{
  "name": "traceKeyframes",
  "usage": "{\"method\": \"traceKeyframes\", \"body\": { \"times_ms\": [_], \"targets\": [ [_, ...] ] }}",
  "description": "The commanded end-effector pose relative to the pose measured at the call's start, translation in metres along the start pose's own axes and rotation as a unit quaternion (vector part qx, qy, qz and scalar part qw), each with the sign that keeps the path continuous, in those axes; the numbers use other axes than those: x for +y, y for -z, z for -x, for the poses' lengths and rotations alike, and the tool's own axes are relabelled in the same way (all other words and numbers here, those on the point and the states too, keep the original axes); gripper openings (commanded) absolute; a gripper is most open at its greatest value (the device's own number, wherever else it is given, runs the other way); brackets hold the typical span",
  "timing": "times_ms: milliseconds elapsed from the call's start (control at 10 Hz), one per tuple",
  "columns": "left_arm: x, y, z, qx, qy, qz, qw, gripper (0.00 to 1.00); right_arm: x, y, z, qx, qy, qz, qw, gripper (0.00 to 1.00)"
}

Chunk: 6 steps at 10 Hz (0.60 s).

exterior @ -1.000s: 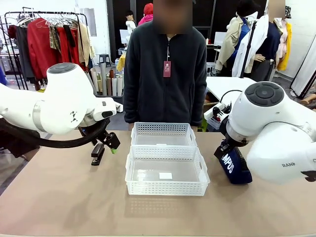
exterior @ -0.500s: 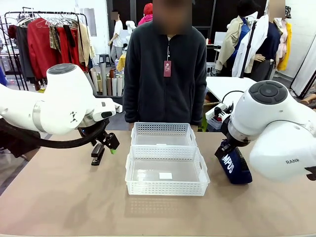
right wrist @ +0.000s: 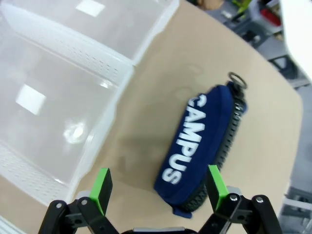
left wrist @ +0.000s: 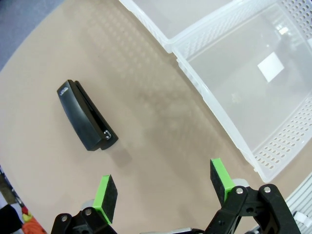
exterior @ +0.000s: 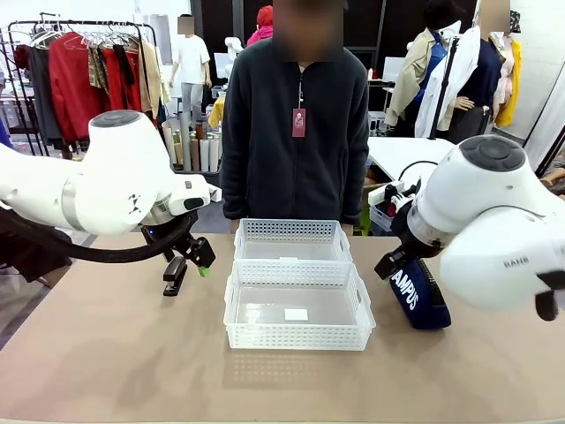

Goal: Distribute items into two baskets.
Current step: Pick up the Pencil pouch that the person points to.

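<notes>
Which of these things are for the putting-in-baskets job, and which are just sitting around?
For the job:
blue pouch
black stapler
near basket
far basket

Just sitting around:
clothes rail at the back
white table behind the person

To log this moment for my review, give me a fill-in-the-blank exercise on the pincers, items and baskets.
The open left pincer hangs near the black ____. The white lettering on the navy pouch, below the open right pincer, reads ____. In the front view the two baskets stand ____ the two items.
Missing words: stapler; CAMPUS; between.
</notes>
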State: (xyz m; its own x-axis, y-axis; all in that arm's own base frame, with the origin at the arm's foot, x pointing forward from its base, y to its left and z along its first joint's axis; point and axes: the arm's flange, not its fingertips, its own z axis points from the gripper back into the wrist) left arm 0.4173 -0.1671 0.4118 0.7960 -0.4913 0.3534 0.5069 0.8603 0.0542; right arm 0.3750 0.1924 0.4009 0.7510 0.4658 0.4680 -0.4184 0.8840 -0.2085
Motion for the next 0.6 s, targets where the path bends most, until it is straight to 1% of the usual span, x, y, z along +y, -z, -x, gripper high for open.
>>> {"method": "traceKeyframes", "body": {
  "times_ms": [0,100,200,300,500],
  "targets": [
    [0.004,-0.011,-0.014,0.020,-0.017,0.028,0.999,1.00,-0.015,-0.023,-0.016,-0.004,0.017,-0.114,0.993,1.00],
    [0.006,-0.016,-0.018,0.011,-0.023,0.048,0.999,1.00,-0.014,-0.029,-0.021,-0.014,0.022,-0.133,0.991,1.00],
    [0.008,-0.021,-0.021,0.002,-0.038,0.080,0.996,1.00,-0.018,-0.035,-0.027,-0.015,0.035,-0.170,0.985,1.00],
    [0.009,-0.029,-0.026,-0.012,-0.045,0.129,0.991,1.00,-0.024,-0.040,-0.032,-0.021,0.049,-0.203,0.978,1.00],
    [0.015,-0.037,-0.030,-0.014,-0.061,0.190,0.980,1.00,-0.035,-0.047,-0.040,-0.041,0.083,-0.256,0.962,1.00]
  ]
}}
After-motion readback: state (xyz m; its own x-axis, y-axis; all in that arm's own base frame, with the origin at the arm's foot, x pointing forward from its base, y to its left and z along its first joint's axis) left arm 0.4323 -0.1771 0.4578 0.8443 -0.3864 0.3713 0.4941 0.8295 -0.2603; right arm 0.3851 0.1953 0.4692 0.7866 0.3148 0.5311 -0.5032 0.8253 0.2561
